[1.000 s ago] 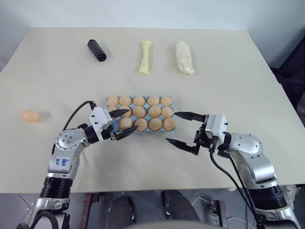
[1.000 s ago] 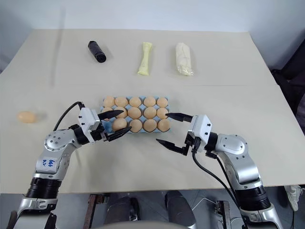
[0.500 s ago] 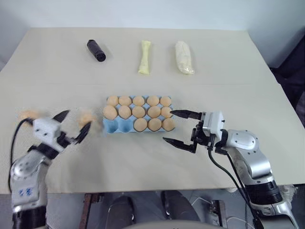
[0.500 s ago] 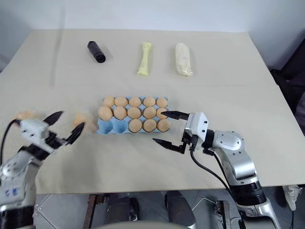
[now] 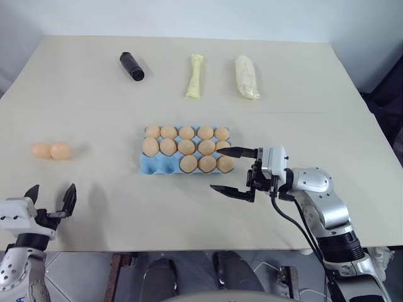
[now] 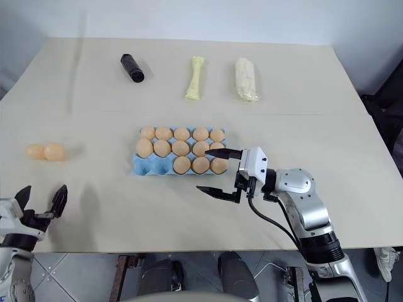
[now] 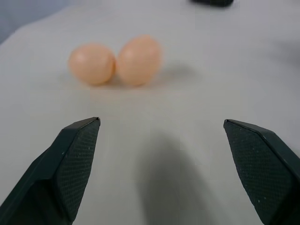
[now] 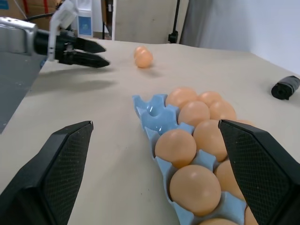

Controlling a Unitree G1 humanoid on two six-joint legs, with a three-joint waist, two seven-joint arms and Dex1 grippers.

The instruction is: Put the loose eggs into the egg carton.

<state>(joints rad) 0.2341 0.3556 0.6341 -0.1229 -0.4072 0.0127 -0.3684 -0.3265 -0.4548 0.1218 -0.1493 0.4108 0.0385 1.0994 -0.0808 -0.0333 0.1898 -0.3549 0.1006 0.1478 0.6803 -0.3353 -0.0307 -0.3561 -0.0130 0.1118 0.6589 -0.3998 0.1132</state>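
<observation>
Two loose eggs (image 5: 51, 150) lie touching each other on the table (image 5: 94, 94) well to the left of the egg carton (image 5: 186, 150), whose two nearest left cups are bare blue while the other cups hold eggs. The left gripper (image 5: 49, 199) hangs at the table's near left edge with its fingers spread wide and nothing between them, the pair of eggs lying ahead of it. The right gripper (image 5: 234, 171) sits just beside the carton's near right corner, fingers released, apparently touching nothing.
</observation>
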